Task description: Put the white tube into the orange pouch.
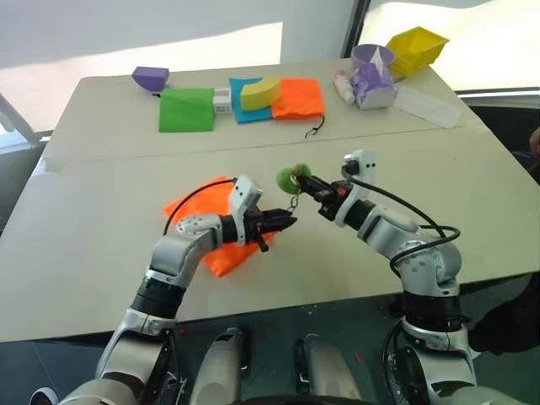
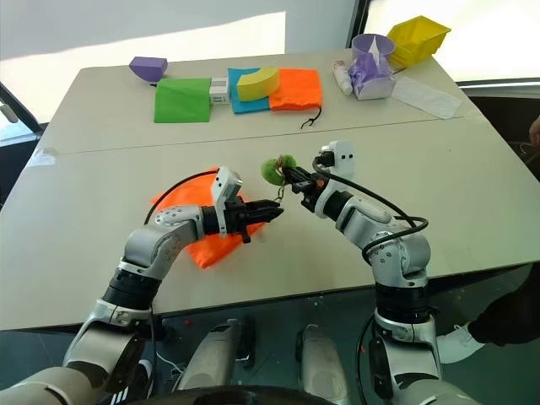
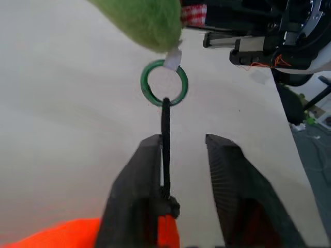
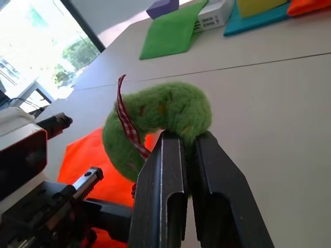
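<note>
The pouch [image 1: 221,236] lies on the beige counter [image 1: 101,219], its fuzzy ring [image 4: 160,116] pinched in the right hand [image 1: 305,183]; left hand [image 3: 183,155] parted beside the cord [image 3: 166,139]. Tube [image 1: 343,86] lies far back near bright windows [image 1: 472,42]

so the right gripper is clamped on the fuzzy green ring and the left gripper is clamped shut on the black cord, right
Not quite. The right gripper is indeed clamped on the fuzzy green ring, but the left gripper is open: in the left wrist view the black cord runs along one finger with a clear gap to the other.
</note>
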Robot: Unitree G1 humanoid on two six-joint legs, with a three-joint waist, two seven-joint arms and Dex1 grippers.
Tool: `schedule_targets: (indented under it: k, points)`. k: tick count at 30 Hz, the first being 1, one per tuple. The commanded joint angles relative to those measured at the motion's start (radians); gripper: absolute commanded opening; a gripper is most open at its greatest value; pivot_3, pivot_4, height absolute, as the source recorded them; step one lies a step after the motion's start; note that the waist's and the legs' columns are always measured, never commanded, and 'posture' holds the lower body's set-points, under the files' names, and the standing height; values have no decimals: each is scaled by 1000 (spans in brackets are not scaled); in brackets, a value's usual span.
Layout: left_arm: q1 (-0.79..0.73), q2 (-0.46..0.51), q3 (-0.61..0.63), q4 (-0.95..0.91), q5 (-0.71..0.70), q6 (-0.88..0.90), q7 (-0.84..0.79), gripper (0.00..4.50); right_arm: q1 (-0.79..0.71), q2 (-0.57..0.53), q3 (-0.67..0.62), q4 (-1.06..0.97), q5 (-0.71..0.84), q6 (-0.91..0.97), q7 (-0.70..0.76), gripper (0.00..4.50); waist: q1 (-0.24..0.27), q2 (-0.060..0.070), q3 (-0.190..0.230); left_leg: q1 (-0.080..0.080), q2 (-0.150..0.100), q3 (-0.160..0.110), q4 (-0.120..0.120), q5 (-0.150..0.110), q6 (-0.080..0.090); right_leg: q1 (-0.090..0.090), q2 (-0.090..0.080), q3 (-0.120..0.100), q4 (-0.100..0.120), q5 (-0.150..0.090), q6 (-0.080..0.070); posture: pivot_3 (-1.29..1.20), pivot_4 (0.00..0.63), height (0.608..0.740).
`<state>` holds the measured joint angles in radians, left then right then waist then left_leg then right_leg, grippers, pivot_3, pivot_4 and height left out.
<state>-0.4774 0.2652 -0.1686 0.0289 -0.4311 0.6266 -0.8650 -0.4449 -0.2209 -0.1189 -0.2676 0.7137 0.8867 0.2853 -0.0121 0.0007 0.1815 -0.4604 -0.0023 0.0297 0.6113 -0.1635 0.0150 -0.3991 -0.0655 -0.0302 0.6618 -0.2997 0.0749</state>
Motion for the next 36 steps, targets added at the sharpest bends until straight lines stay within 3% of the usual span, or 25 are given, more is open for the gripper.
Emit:
schedule_targets:
  k: [1,16,20,25,27,30,36]
  points:
    - [5,-28,39,-28,-34,-17,21,2898,-1,9,4,-73,30,-6,7,0,0,0,0,0,0,0,0,0,0,0,0,0,0,0,0,0,150,740]
    - [-36,-89,-19,48,26,-104,28,2898,-20,15,9,-109,79,-1,-3,0,1,0,0,0,0,0,0,0,0,0,0,0,0,0,0,0,150,740]
    - [-22,-85,-18,48,42,-104,48,1752,-8,7,22,-127,86,3,5,0,-1,0,0,0,0,0,0,0,0,0,0,0,0,0,0,0,150,740]
    - [-20,-86,-14,44,41,-117,43,1752,-8,6,23,-126,87,0,5,0,1,0,0,0,0,0,1,0,0,0,0,0,0,0,0,0,150,740]
    - [-20,-88,-14,45,43,-114,49,1217,-10,6,22,-119,85,-2,4,0,2,0,0,0,0,0,1,0,0,0,0,0,0,0,-1,0,150,740]
    - [-21,-78,-26,45,67,-125,54,33,-14,4,23,-111,83,-2,5,0,1,0,0,0,0,0,1,0,0,0,0,0,0,0,0,0,150,740]
    - [-22,-66,-33,48,104,-167,62,33,-7,-2,29,-108,76,-7,13,0,1,0,0,0,0,0,1,0,0,0,0,0,0,0,-1,0,150,740]
